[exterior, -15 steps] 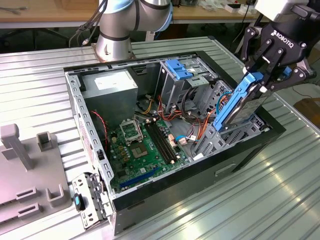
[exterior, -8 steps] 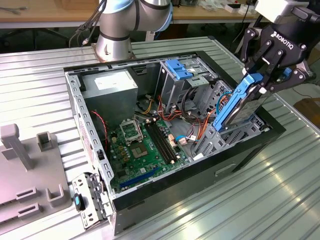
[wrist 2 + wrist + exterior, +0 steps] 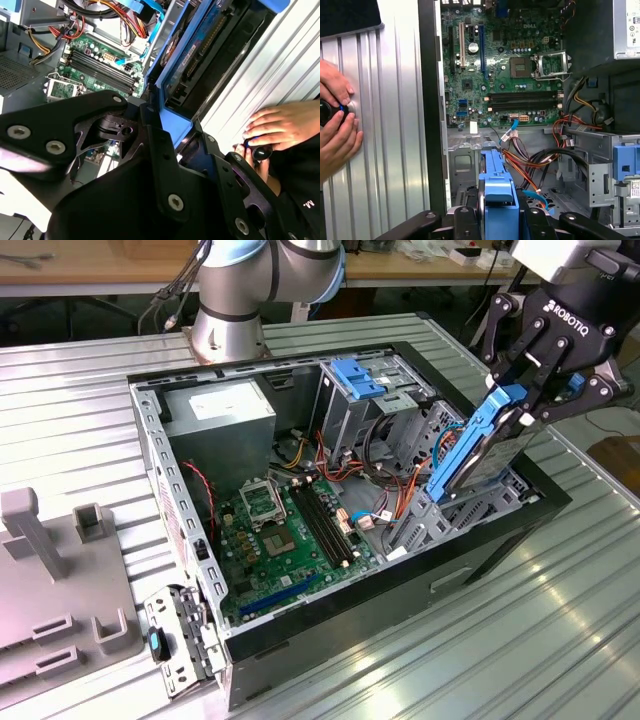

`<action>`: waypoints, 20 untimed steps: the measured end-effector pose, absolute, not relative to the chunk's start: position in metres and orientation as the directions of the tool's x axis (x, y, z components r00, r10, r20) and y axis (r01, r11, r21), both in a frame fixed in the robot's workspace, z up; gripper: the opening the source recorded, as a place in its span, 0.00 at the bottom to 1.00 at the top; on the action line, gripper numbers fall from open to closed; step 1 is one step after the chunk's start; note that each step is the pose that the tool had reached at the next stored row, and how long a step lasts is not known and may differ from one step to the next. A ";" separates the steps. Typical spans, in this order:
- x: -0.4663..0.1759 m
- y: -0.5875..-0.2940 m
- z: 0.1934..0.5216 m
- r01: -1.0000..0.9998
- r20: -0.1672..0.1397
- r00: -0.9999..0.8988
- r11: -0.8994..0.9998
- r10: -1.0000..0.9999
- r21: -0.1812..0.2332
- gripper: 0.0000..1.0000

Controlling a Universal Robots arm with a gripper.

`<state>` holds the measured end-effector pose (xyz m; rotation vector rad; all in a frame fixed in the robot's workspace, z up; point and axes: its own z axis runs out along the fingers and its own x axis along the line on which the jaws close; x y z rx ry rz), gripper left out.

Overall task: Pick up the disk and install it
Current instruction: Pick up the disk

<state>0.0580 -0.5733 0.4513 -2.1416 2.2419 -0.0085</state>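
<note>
Disk (image 3: 470, 455), a flat rectangular hard drive in dark metal edged by a blue plastic carrier frame, up in the air and pinched at its top end by the black multi-link gripper (image 3: 515, 405). Jaws narrow, closed on the disk's short upper edge, blue frame showing between the fingers in the first wrist view (image 3: 497, 192).

On the exterior view's clock face: held at about 3 o'clock of the open black computer case (image 3: 545, 502), over its front bay. Long axis steeply tilted, running from 1 o'clock at the gripper down to 7 o'clock, lower end pointing into the case beside the orange and red wiring. Whether that end touches the metal below, cannot tell. Hangs straight below the jaws, so no gap to close there.

Grey metal drive cage with blue plastic latch (image 3: 355, 380) off at 10 o'clock from the disk, green motherboard (image 3: 280, 540) at 8 o'clock. A person's hands (image 3: 335, 120) on a dark knob on the ribbed metal table, well apart.
</note>
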 end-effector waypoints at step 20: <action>0.058 -0.573 0.437 -0.999 -0.027 -0.037 0.038 -0.999 -0.032 0.37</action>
